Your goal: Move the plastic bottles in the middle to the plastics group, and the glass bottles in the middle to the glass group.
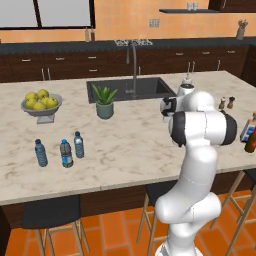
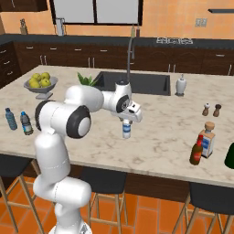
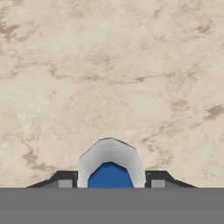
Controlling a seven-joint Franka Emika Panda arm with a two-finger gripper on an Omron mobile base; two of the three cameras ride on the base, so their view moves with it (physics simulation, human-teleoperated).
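In the right base view my gripper (image 2: 126,122) reaches down over a small clear plastic bottle (image 2: 126,130) with a blue label, standing mid-counter. The hand view shows that bottle (image 3: 110,164) from above, with both fingertips (image 3: 65,182) pressed against its sides. Another clear bluish plastic bottle (image 1: 79,144) stands at the left beside the plastics group: a teal-blue bottle (image 1: 40,153) and a dark grey one (image 1: 66,153). At the far right the brown glass bottle (image 2: 196,151) with a red neck stands next to the pale, blue-labelled bottle (image 2: 208,139) of the glass group.
A bowl of yellow fruit (image 1: 41,102) and a potted plant (image 1: 104,102) stand at the back left, near the sink (image 1: 132,89). Salt and pepper shakers (image 2: 212,110) and a white dispenser (image 2: 181,85) sit back right. Stools line the counter's front edge.
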